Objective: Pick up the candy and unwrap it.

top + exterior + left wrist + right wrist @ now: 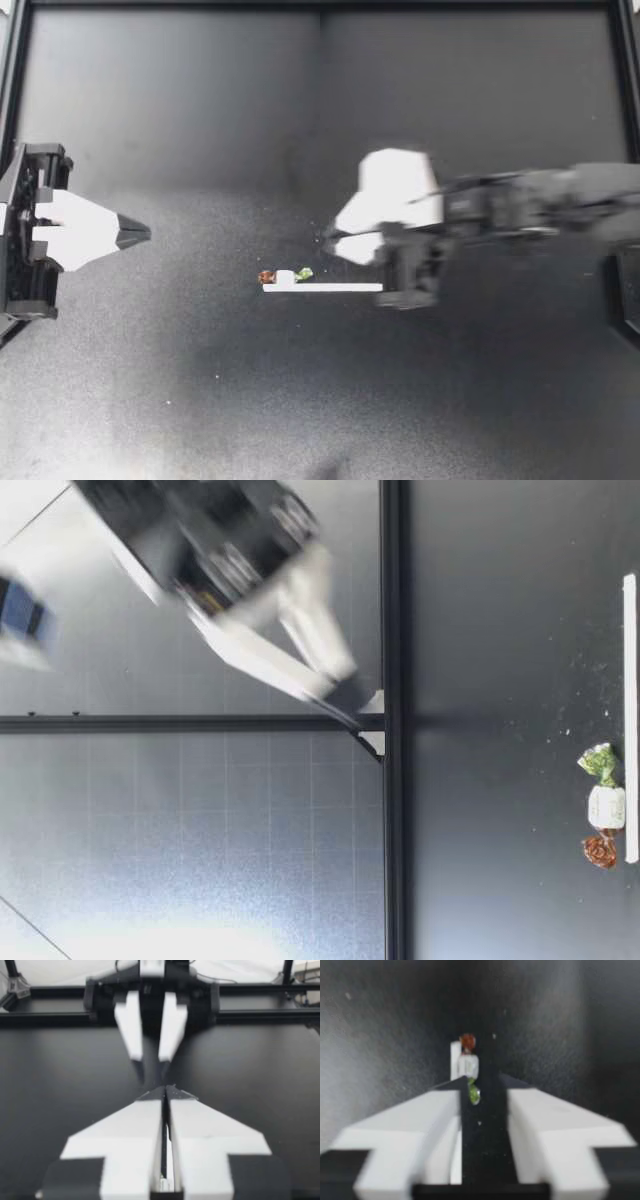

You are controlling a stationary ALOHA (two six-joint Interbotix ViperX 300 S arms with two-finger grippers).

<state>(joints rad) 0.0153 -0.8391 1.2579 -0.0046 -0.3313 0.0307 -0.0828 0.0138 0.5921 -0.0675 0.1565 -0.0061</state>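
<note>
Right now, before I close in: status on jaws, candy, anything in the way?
Left gripper jaws shut, empty, off at the left. Right gripper jaws open, candy just ahead. Candy wrapped, lying beside a white strip. Path clear.

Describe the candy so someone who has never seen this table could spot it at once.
On the black table, near its middle, lies a thin white strip. The candy lies beside its end toward my left pincer: small, white-wrapped, with one twisted end green, the other reddish-brown, the only colour there.
</note>
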